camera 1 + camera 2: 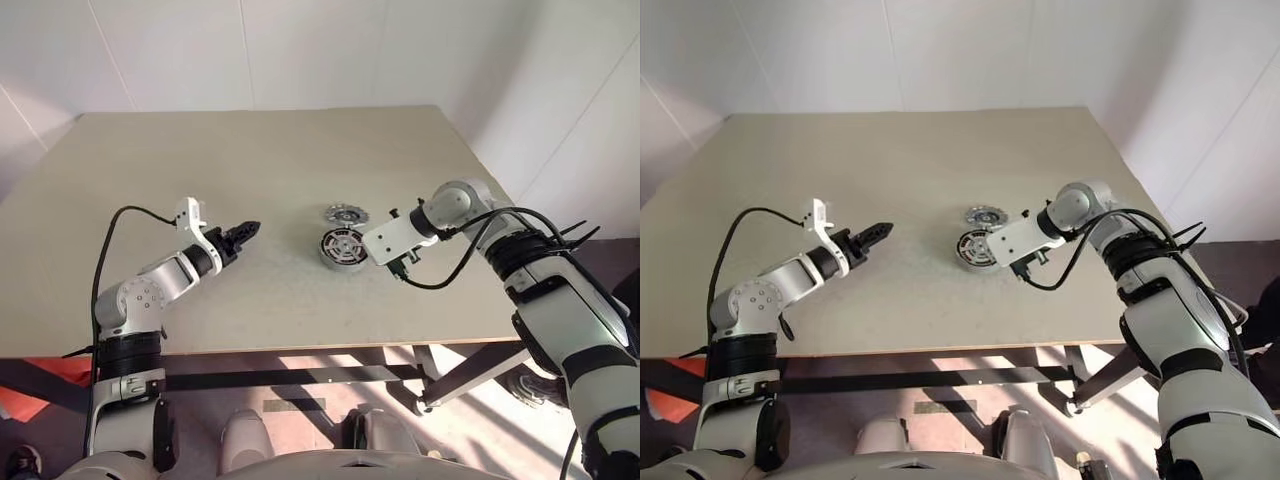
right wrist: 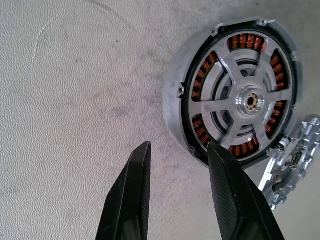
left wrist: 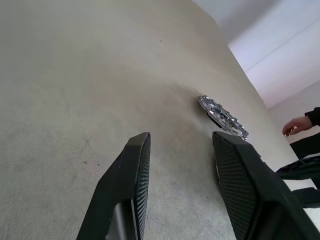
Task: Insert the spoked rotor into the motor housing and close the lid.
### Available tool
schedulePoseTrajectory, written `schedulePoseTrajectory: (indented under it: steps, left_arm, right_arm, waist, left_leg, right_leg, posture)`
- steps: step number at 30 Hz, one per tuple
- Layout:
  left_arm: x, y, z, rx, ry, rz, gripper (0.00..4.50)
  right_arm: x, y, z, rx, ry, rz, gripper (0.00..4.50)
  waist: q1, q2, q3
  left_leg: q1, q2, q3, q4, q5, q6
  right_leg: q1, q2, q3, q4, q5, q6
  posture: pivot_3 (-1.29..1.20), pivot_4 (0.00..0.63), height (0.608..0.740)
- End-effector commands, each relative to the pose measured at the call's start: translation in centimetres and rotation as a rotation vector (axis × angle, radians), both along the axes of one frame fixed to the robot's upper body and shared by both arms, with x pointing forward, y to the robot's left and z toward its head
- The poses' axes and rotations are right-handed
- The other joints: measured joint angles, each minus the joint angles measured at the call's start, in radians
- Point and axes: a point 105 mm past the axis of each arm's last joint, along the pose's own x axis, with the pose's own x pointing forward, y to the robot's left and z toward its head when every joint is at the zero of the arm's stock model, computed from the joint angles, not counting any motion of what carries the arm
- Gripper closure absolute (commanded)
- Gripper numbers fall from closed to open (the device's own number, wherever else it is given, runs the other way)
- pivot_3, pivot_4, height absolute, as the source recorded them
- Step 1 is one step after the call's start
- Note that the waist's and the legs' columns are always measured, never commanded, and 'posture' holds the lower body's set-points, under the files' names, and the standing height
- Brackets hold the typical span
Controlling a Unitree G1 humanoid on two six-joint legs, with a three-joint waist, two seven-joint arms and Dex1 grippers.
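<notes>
The motor housing (image 2: 175, 107), a short round can with copper windings, sits on the table right of centre. The spoked rotor (image 2: 250, 100) lies inside it, silver spokes and hub over the windings. The lid (image 1: 345, 214), a shiny notched disc, lies flat on the table just behind the housing. My right gripper (image 2: 179, 147) hangs open and empty, pointing down beside the housing's right rim; one fingertip (image 2: 217, 150) overlaps that rim in the right wrist view. My left gripper (image 1: 247, 231) is open and empty, hovering left of the housing and pointing toward it.
The beige table (image 1: 250, 150) has wide bare room to the left and behind the parts. White walls stand behind and to the right. A person's hand (image 3: 297, 125) shows beyond the table's far right side.
</notes>
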Motion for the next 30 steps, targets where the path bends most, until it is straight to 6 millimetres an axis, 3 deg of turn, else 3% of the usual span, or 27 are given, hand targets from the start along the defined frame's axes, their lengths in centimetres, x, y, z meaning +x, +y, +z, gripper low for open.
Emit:
schedulePoseTrajectory:
  steps: [1,8,14,21,23,28,30]
  left_arm:
    - [0.2,0.5,2.0,0.01,-0.075,0.011,2.41]
    - [0.3,0.8,2.0,0.015,-0.073,0.024,2.41]
    - [0.3,0.8,1.7,0.016,-0.067,0.031,2.41]
    - [0.4,0.2,1.4,-0.002,-0.064,0.028,2.41]
    - [0.3,0.0,1.3,-0.002,-0.061,0.028,2.41]
    - [-0.2,-0.1,0.6,-0.009,-0.045,0.031,2.41]
    - [-0.3,-0.3,0.5,-0.009,-0.042,0.029,2.41]
  right_arm:
    - [0.5,0.8,0.4,0.004,-0.033,0.015,2.55]
    - [0.6,1.6,-0.2,0.014,-0.028,0.017,2.55]
    - [0.9,1.7,0.6,0.039,-0.046,0.009,4.33]
    - [1.4,2.3,1.9,0.125,-0.019,-0.048,4.33]
    - [1.4,2.5,2.8,0.173,0.014,-0.077,4.33]
    - [0.1,5.5,8.1,0.445,0.274,-0.169,4.33]
    - [0.0,6.5,9.5,0.495,0.284,-0.2,4.33]
  waist:
    - [-0.001,0.0,0.0]
    - [-0.017,0.0,0.0]
    - [-0.025,-0.001,-0.001]
    - [-0.026,-0.001,0.0]
    - [-0.026,-0.001,0.0]
    - [-0.028,0.001,0.002]
    - [-0.025,0.001,0.002]
  left_leg:
    - [0.0,0.0,0.0,0.0,0.0,0.0]
    - [0.002,0.0,0.0,0.001,0.0,-0.001]
    - [0.002,0.0,0.0,0.001,0.0,-0.001]
    - [0.0,0.001,0.0,0.001,0.0,0.0]
    - [0.0,0.001,0.0,0.001,0.0,0.0]
    - [-0.001,0.001,0.0,0.001,0.0,0.0]
    - [-0.004,0.002,0.0,0.0,0.0,0.0]
  right_leg:
    - [0.0,0.0,0.0,0.001,0.0,0.0]
    - [0.002,0.0,0.0,0.002,0.0,0.0]
    - [0.002,0.0,0.0,0.003,0.0,0.0]
    - [0.0,0.0,0.0,0.002,0.0,0.0]
    - [0.0,0.0,0.0,0.002,0.0,0.0]
    - [-0.002,0.0,0.0,0.003,0.0,-0.001]
    - [-0.004,0.002,-0.001,0.003,0.0,-0.001]
  posture:
    - [0.0,0.0,0.74]
    - [0.0,0.0,0.74]
    - [0.0,0.0,0.74]
    - [0.0,0.0,0.74]
    - [0.0,0.0,0.74]
    - [0.0,0.0,0.74]
    - [0.0,0.0,0.74]
